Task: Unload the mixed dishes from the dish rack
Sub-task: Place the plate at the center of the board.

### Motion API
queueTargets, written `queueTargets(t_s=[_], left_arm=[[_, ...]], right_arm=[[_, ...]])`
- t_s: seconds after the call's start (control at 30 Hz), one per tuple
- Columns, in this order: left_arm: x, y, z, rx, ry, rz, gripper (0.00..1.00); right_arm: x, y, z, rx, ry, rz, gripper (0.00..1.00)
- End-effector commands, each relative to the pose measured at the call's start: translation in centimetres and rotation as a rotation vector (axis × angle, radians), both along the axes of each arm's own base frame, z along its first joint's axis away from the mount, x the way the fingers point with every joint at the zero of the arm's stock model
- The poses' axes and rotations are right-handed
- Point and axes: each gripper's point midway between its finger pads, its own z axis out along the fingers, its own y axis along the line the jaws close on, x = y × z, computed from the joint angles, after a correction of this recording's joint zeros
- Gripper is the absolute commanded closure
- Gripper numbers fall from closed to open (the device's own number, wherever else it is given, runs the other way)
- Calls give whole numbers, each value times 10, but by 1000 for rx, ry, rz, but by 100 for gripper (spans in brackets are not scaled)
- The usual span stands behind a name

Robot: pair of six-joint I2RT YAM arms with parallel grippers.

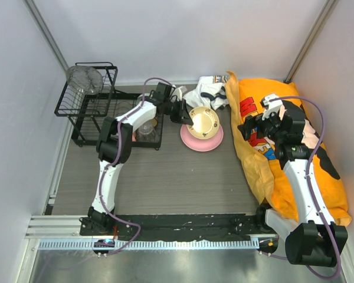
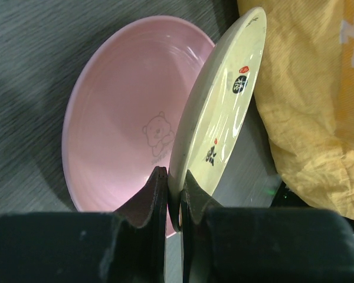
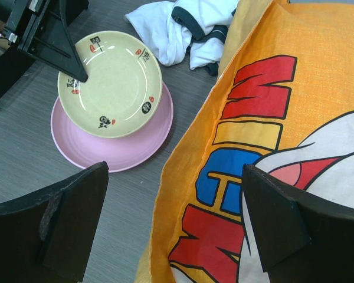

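Your left gripper (image 2: 176, 191) pinches the shiny tan shallow dish (image 2: 224, 106) (tilted) over the round pink plate (image 2: 118, 118); your right gripper (image 3: 174, 224) gapes wide.

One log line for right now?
left gripper: shut on tan dish rim, tilted over pink plate | right gripper: open, above orange cloth

No word can be read whole. The orange cloth (image 3: 295, 147) on the right bears big block letters in red, blue and yellow, broken by folds. The tan dish (image 3: 109, 82) has small black and red marks, too small to read. The pink plate (image 2: 118, 118) shows a faint bear outline.
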Motion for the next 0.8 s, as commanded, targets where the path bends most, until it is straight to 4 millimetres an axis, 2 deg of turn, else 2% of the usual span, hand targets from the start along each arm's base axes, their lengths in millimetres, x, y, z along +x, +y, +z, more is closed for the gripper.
queueTargets(t_s=[0.0, 0.57, 0.77], left_arm=[[-6, -5, -5, 0, -22, -34, 98], [-13, -6, -33, 70, -14, -62, 95], [-14, -7, -35, 77, -16, -69, 91]], right_arm=[[3, -1, 25, -9, -85, 4, 0], [3, -1, 23, -11, -81, 2, 0], [4, -1, 22, -10, -76, 2, 0]])
